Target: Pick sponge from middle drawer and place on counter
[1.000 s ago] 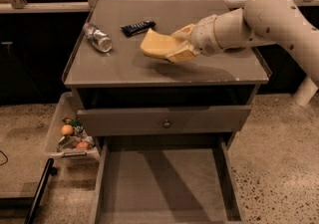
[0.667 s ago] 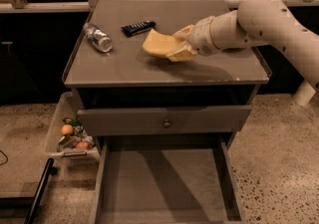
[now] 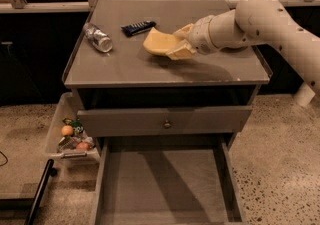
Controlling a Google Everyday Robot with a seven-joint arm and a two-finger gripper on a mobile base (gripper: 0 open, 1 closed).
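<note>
Sponge (image 3: 159,44) is sitting over the middle of the bench (image 3: 150,71), slightly toward the bench's right half. It is bending upward into a shallow curl, with its free left end pointing toward the bench's left side. The gripper (image 3: 179,43) is hanging over the bench just right of centre, and its jaws are clamping the sponge's right end, one cream finger above and one below. A shadow is falling on the bench top directly under the sponge; whether the sponge's underside is touching the bench or hovering just above it I cannot tell. The arm (image 3: 260,16) is reaching in over the bench's right edge from beyond its right rear corner.

On the bench's left side a clear bottle (image 3: 98,37) is lying on its side, well apart from the sponge. A black bar (image 3: 138,27) is lying toward the bench's rear, between the bottle and the sponge, near the sponge's upturned end but not touching it.

Below the bench's front edge a drawer front (image 3: 165,120) with a small knob is sitting closed. Under that, the drawer (image 3: 165,184) is standing pulled out toward the camera, showing its bare grey floor. A clear bin (image 3: 70,134) of snacks is resting on the ground by the bench's lower left.
</note>
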